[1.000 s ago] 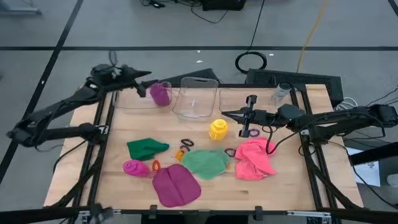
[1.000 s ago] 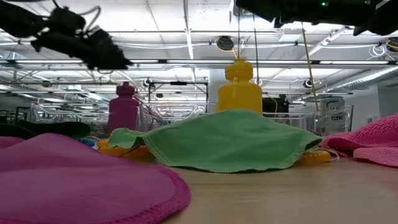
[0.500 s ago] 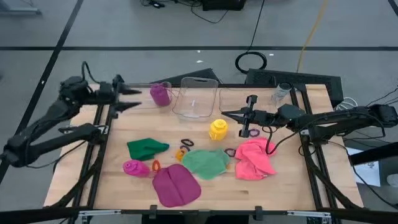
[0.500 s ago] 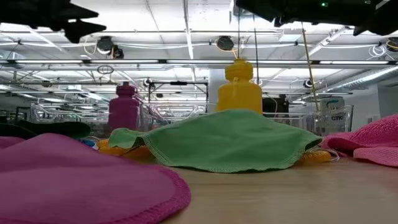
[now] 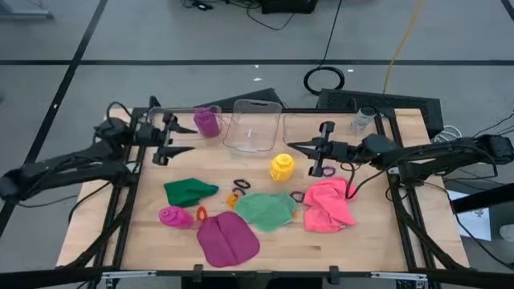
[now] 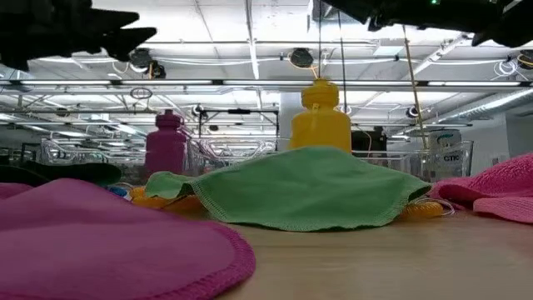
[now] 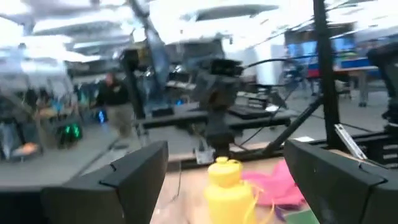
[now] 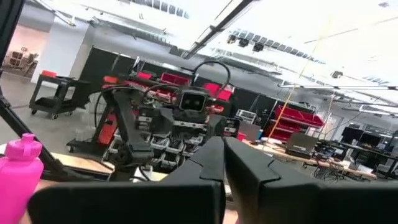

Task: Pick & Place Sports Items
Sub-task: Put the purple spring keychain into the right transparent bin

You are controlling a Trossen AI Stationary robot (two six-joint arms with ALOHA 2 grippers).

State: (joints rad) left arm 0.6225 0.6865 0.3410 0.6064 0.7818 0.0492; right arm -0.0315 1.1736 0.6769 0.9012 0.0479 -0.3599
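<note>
Left gripper (image 5: pixel 186 140), jaws apart, hovers at the desk's (image 5: pixel 377 233) far left; right gripper (image 5: pixel 293 146), jaws together, beside the central yellow bottle (image 5: pixel 281 166); cloths lie nearer.

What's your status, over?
Left gripper open, empty, near purple bottle. Right gripper shut, empty, beside yellow bottle. Nothing blocking.

Two dark jointed arms, black cables looped alongside, left pincer (image 5: pixel 184 140), right pincer (image 5: pixel 294 146), tapered black fingers
</note>
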